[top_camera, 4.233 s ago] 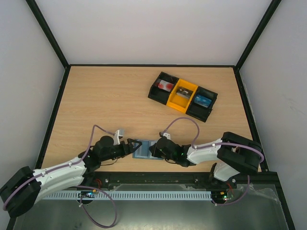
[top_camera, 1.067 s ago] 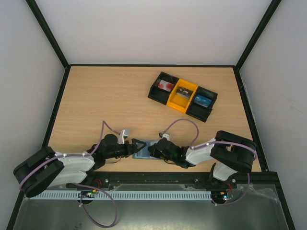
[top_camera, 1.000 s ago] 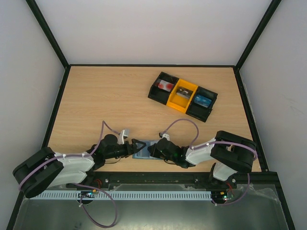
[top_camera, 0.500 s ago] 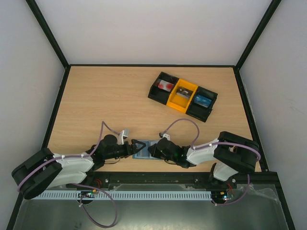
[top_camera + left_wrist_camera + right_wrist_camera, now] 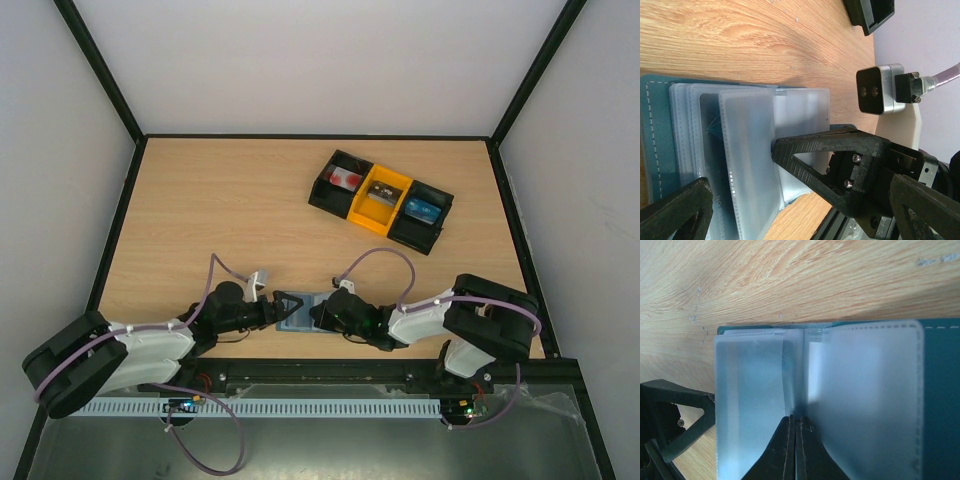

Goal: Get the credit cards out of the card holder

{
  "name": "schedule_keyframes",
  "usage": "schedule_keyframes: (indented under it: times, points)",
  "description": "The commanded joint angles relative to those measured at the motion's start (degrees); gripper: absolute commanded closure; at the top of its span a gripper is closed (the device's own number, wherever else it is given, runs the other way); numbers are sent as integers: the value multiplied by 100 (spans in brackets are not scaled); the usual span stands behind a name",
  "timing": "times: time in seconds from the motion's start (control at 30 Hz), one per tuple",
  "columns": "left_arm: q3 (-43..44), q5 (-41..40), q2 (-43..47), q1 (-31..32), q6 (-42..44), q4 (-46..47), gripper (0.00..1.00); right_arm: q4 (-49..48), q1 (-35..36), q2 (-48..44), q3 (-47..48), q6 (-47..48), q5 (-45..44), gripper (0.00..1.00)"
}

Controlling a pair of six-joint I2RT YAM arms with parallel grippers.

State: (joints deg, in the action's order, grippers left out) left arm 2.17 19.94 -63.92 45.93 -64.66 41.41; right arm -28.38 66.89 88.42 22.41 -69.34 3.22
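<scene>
Two arms meet over the card holder, which lies open on the table at the near edge and has not shifted since four seconds ago. The left gripper has come in closer to the holder's left edge than it was then, and the left arm's elbow now sits folded back nearer its base. Over the last second almost nothing has changed. Its jaws are spread wide, gripping nothing; in the left wrist view its fingers stand either side of the holder's clear sleeves.

The right gripper is where it was, at the holder's right side. Its jaws are pressed tight together, their tips at the fold between two sleeves. Whether a sleeve leaf is caught between them cannot be told.

Well beyond the holder, up and to the right, sits the tray, unchanged. The white card with red marks lies in its left black bin, the grey card in the yellow middle bin, the blue card in the right black bin.

From above, both grippers cover the holder's two ends. In the left wrist view a finger of the right gripper lies across the sleeves, between the left gripper's open fingers.
</scene>
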Motion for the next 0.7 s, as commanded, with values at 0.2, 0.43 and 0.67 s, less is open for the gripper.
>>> schedule_keyframes:
  times: [0.2,0.43,0.67]
  points:
    - [-64,87,55,-10,-26,106,2,452,63,253,-261,-44,-32,98]
    - [-10,136,-34,-2,-72,221,2,315,63,269,-313,-79,-7,98]
    - [128,169,-146,74,-29,244,1,267,69,261,-340,-81,-14,98]
